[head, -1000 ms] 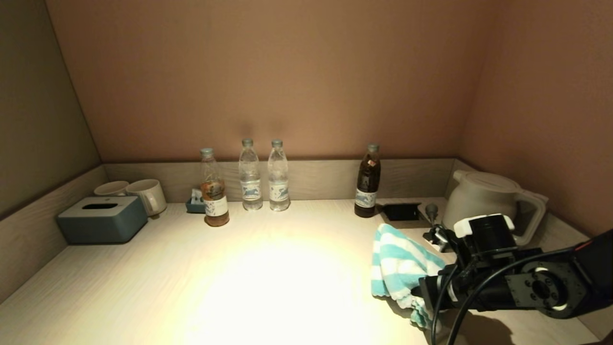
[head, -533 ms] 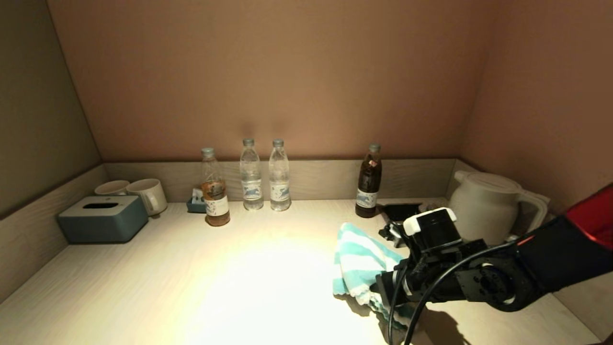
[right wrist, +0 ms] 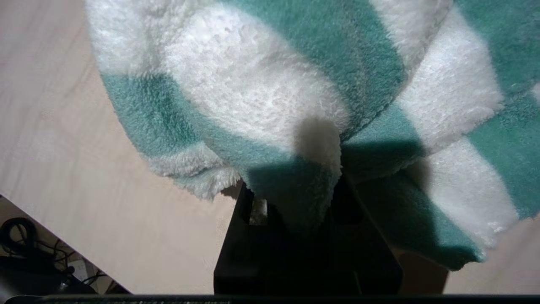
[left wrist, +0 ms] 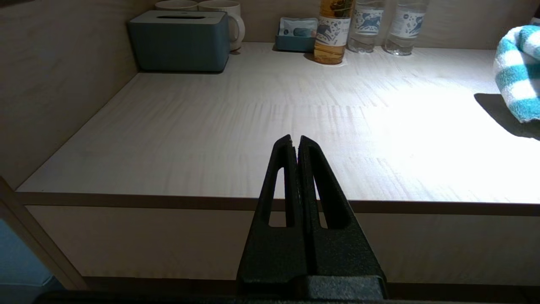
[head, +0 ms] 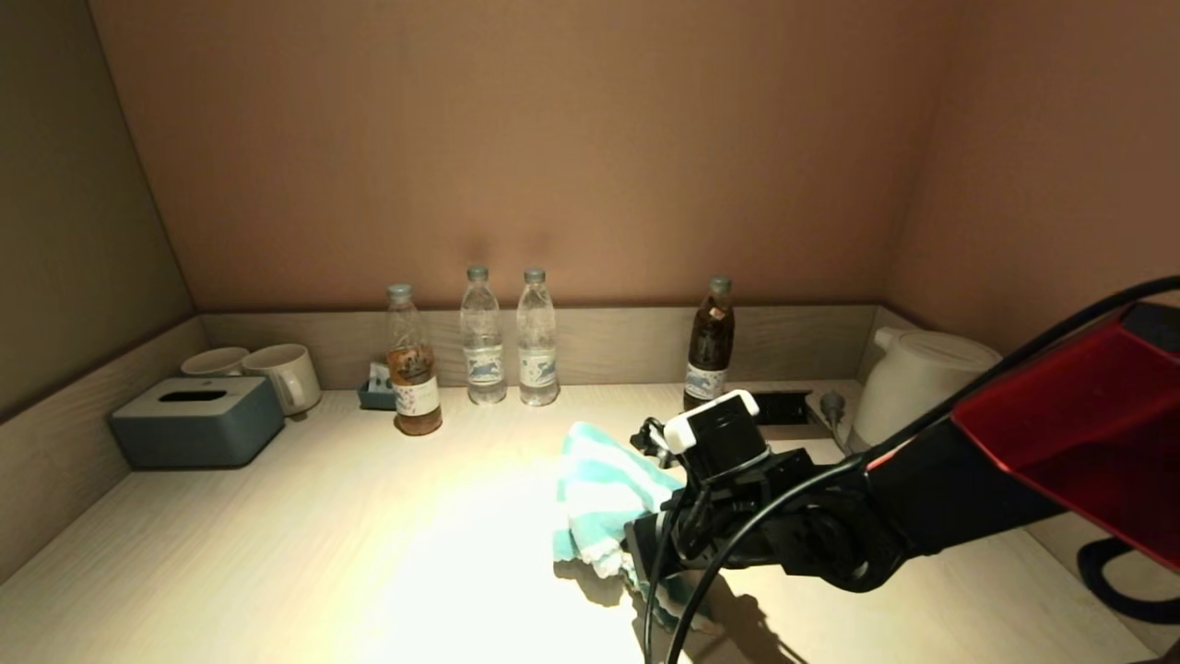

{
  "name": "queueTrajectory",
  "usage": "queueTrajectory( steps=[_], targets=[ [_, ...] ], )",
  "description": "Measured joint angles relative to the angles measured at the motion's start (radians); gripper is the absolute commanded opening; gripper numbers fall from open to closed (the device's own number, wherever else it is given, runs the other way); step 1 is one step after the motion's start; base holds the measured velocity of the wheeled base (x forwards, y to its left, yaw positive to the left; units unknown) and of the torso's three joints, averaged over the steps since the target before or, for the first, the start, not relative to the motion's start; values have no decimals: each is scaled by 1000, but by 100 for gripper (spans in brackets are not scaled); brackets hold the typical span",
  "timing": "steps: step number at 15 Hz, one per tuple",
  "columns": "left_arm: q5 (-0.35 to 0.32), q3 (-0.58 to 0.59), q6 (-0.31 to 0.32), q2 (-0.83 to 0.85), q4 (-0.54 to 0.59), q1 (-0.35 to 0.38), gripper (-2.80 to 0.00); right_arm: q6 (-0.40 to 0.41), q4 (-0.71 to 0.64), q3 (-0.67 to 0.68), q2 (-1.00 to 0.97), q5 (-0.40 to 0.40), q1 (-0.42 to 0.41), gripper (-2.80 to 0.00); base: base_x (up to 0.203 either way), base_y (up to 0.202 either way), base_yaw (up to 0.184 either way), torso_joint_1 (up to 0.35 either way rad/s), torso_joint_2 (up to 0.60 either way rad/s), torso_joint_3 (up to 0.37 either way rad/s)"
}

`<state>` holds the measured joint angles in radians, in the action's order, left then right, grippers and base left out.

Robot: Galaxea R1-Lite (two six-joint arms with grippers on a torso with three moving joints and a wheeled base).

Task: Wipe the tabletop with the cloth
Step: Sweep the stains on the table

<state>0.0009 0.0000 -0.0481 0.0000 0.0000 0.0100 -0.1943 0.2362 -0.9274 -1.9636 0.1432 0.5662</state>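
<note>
A fluffy teal-and-white striped cloth (head: 599, 498) lies bunched on the pale wooden tabletop (head: 369, 553), right of centre. My right gripper (head: 645, 563) is shut on the near edge of the cloth (right wrist: 291, 126), low over the table, and the fabric covers its fingertips. My left gripper (left wrist: 295, 141) is shut and empty, held off the table's front edge on the left. The cloth also shows at the far right in the left wrist view (left wrist: 519, 71).
Along the back wall stand several bottles: an amber one (head: 412, 364), two clear ones (head: 507, 337) and a dark one (head: 708, 350). A blue tissue box (head: 198, 422) and two mugs (head: 277, 373) sit at back left. A white kettle (head: 922, 378) and a socket panel (head: 779, 406) are at back right.
My right arm has swept the cloth leftward across the table, from near the kettle towards the middle. The left gripper has not visibly moved.
</note>
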Motion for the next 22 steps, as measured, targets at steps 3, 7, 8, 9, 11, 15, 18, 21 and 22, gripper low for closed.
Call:
queueTrajectory(
  steps=[3, 7, 8, 9, 11, 15, 18, 21, 22],
  targets=[
    [0, 0, 0, 0, 0, 0, -280, -1, -1, -17, -15, -1, 16, -280, 0, 0, 0, 0, 0, 0],
    [0, 0, 0, 0, 0, 0, -280, 0, -1, -150, -118, -33, 98, -280, 0, 0, 0, 0, 0, 0],
    [0, 0, 0, 0, 0, 0, -280, 3, 1, -189, -155, -45, 130, -280, 0, 0, 0, 0, 0, 0],
    [0, 0, 0, 0, 0, 0, -280, 7, 3, -223, -186, -57, 156, -280, 0, 0, 0, 0, 0, 0],
    [0, 0, 0, 0, 0, 0, -280, 17, 2, -268, -225, -76, 183, -280, 0, 0, 0, 0, 0, 0],
    [0, 0, 0, 0, 0, 0, -280, 69, -3, -366, -269, -119, 222, -280, 0, 0, 0, 0, 0, 0],
    [0, 0, 0, 0, 0, 0, -280, 114, -1, -431, -312, -146, 263, -280, 0, 0, 0, 0, 0, 0],
    [0, 0, 0, 0, 0, 0, -280, 146, 2, -508, -376, -182, 273, -280, 0, 0, 0, 0, 0, 0],
    [0, 0, 0, 0, 0, 0, -280, 155, 2, -529, -396, -191, 273, -280, 0, 0, 0, 0, 0, 0]
  ],
)
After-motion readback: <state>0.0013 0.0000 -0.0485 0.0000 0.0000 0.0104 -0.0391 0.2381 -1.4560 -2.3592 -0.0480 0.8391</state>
